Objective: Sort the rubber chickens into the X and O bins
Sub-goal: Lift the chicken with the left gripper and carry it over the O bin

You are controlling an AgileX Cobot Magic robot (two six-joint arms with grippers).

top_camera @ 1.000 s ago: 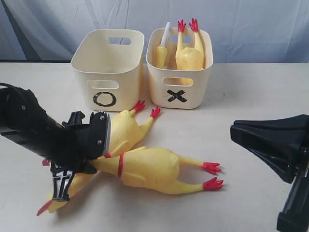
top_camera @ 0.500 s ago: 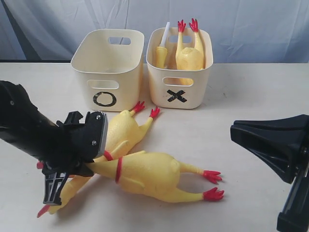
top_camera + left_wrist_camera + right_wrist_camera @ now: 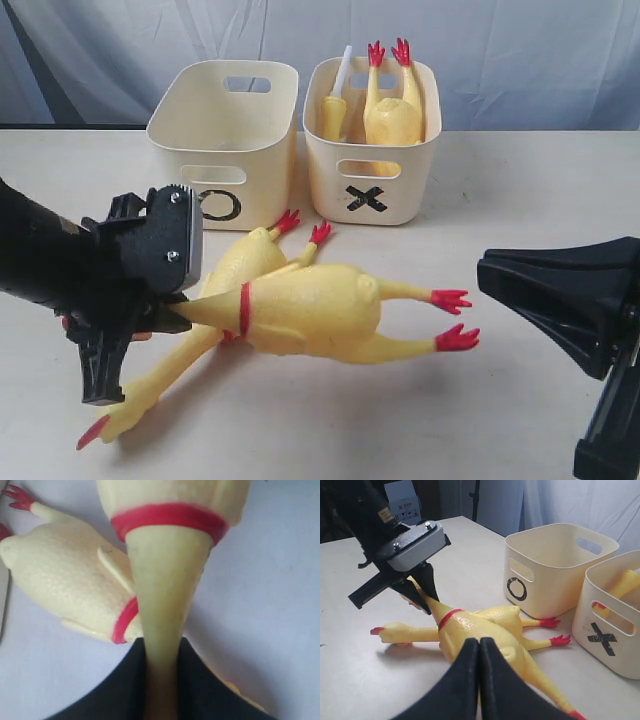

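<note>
My left gripper [image 3: 180, 312] is shut on the neck of a rubber chicken [image 3: 310, 312], just behind its red neck band. That chicken hangs tilted above the table, red feet pointing right. In the left wrist view the neck [image 3: 167, 580] runs between the two black fingers [image 3: 125, 690]. A second chicken [image 3: 243, 262] lies flat on the table under it, beak [image 3: 92, 432] at the near left. The O bin [image 3: 222, 150] and the X bin [image 3: 372, 170] stand side by side at the back; the X bin holds a chicken [image 3: 392, 118] feet up. My right gripper [image 3: 479, 643] is shut and empty at the right.
A narrow yellow and white piece [image 3: 335, 105] stands beside the chicken in the X bin. A blue-grey curtain [image 3: 520, 50] hangs behind the table. The black right arm [image 3: 570, 300] fills the near right corner.
My left gripper has risen and drawn back to the left with the chicken's neck in it. The chicken's body has come up off the table and off the one below.
</note>
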